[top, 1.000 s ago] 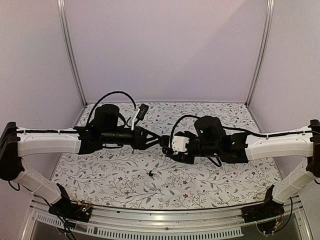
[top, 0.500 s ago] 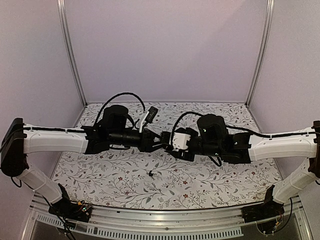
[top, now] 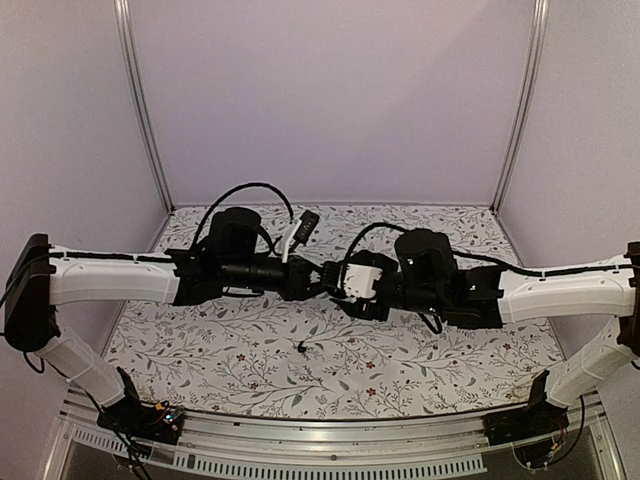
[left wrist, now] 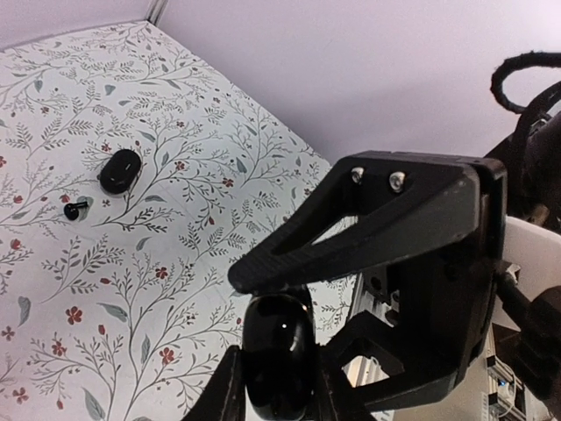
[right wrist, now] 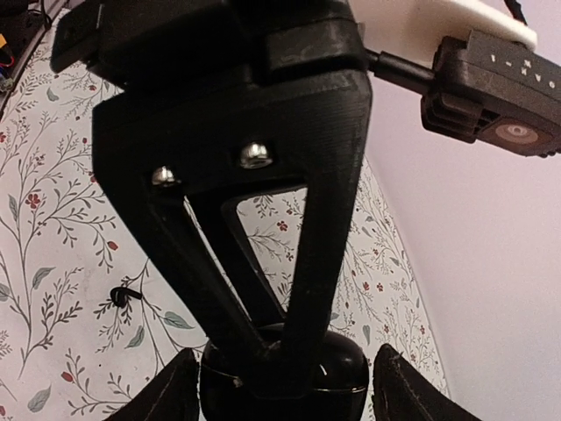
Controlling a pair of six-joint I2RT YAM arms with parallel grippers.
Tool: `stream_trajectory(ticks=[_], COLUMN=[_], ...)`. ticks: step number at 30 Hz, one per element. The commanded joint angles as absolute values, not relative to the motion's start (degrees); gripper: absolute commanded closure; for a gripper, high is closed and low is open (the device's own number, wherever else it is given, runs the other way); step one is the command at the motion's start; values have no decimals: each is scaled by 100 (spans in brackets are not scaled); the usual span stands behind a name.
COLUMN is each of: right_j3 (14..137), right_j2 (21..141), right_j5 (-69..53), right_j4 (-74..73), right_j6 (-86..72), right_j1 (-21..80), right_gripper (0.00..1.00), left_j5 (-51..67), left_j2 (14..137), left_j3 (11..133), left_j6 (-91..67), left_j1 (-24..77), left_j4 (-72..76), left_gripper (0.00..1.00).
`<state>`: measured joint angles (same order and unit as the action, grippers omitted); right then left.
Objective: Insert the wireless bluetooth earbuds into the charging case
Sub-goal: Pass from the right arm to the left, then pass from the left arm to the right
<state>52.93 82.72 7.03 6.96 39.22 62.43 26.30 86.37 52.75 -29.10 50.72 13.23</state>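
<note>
light: bright, even and diffuse in all three views; source not in view
shadows: soft and faint under the arms on the floral table (top: pixel 250 350)
glare: small highlights on the glossy charging case (left wrist: pixel 279 351); bright strip on the metal rail (top: pixel 330 435)
exposure: white shell of the left arm (top: pixel 110 285) close to clipping; black parts lose detail
focus: wrist views sharp on the table, soft on whatever sits nearest the lens
distortion: wide-angle, frame posts (top: pixel 142 100) lean outward in the top view
</note>
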Motion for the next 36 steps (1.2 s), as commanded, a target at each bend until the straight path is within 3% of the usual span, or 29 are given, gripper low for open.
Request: stream_trajectory(ticks=[1, 4, 6, 23, 36], right_j3=[5257, 5206, 5139, 4720, 5948], right_j2=[8019, 7949, 7901, 6158, 7093], right_j5=[884, 898, 886, -1462, -3177], right_j4=[1079, 1090, 1115, 167, -1121], right_j6=[3785, 3721, 3668, 1882, 1137], right_j1=[6267, 6268, 6268, 6220, 5898], right_gripper=[27, 7, 1, 1, 20], left_j5=[2689, 2690, 2707, 3252, 2693], left_j2=[8487, 8368, 8266, 6965, 6899], left_j3=[5372, 5358, 5309, 5256, 5452], left_j6=[-2669, -2621, -2554, 210, 872], left_j1=[5151, 5154, 5153, 5344, 6051], left_j4=[1279, 1247, 1252, -198, -464], left_gripper=[88, 91, 93, 96, 100])
